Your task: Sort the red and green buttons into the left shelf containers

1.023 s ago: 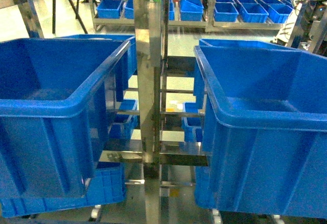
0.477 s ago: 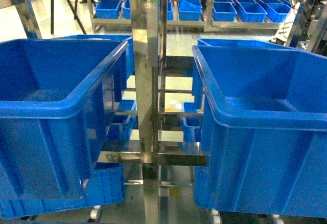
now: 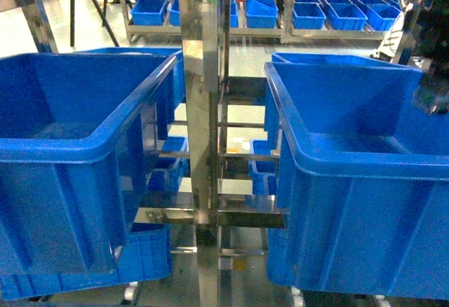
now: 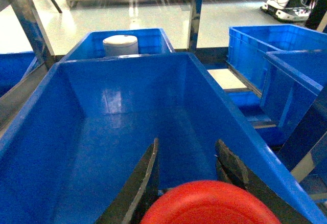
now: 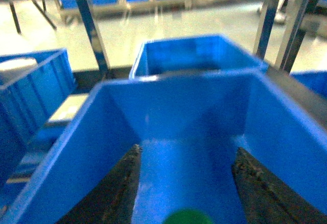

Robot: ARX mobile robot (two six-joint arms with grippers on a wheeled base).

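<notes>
Both arms loaded and poised over bins, nothing dropped yet as far as visible. Left gripper (image 4: 186, 183) clamped on red button (image 4: 210, 203): red cap fills bottom edge of left wrist view between the dark fingers, hanging over near end of left bin (image 4: 30, 127). Bin floor bare in what shows. Right gripper (image 5: 186, 183) over right bin (image 5: 286, 111), fingers spread wide in right wrist view, with green button (image 5: 188, 218) just peeking at bottom edge between them; blurred, so can't tell if fingers actually pinch it or not. Right bin floor also bare where visible.

Progress, as a judgement: very early or mid-cycle. No buttons seen lying in either bin, so the two in hand look like next deposits; release of both left to do, plus any further buttons not in view. Which colour belongs in which bin not marked anywhere visible.

Head view: two big blue bins either side of steel shelf post (image 3: 203, 111), rows of small blue trays (image 3: 263, 12) on far rack.

Vs. earlier head frames: bins and post barely shifted, slight sideways drift only. New now: dark blurred shape at right edge of head view above right bin's far right corner, prob. right arm moving in; absent 0.5 s and 1 s ago.
</notes>
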